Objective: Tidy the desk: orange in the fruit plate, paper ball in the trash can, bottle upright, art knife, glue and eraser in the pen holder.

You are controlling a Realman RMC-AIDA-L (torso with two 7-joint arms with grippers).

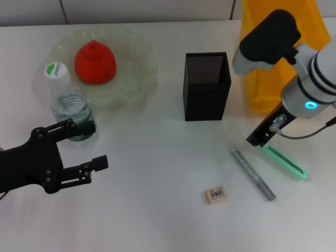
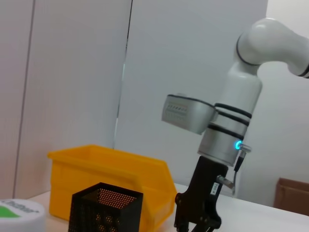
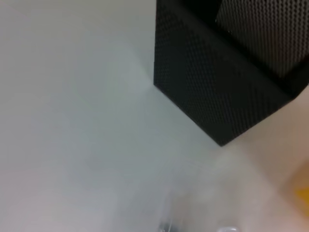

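Observation:
The orange (image 1: 95,62) lies in the pale-green fruit plate (image 1: 137,79) at the back left. Just in front of the plate the bottle (image 1: 70,102) stands upright, its cap (image 2: 18,211) also showing in the left wrist view. My left gripper (image 1: 88,145) is open beside the bottle's base, its far finger (image 1: 79,127) against the label. The black pen holder (image 1: 206,86) stands mid-table, to the left of the yellow trash can (image 1: 262,89). My right gripper (image 1: 260,138) hovers over a slim green tool (image 1: 286,162). A grey pen-shaped tool (image 1: 252,174) and the eraser (image 1: 216,195) lie nearby. The paper ball is out of view.
I cannot tell which slim tool is the art knife and which the glue. My right arm (image 2: 231,130) covers part of the trash can (image 2: 111,176). The pen holder (image 3: 227,72) is at the upper right of the right wrist view; the left wrist view has the pen holder (image 2: 106,209) low down.

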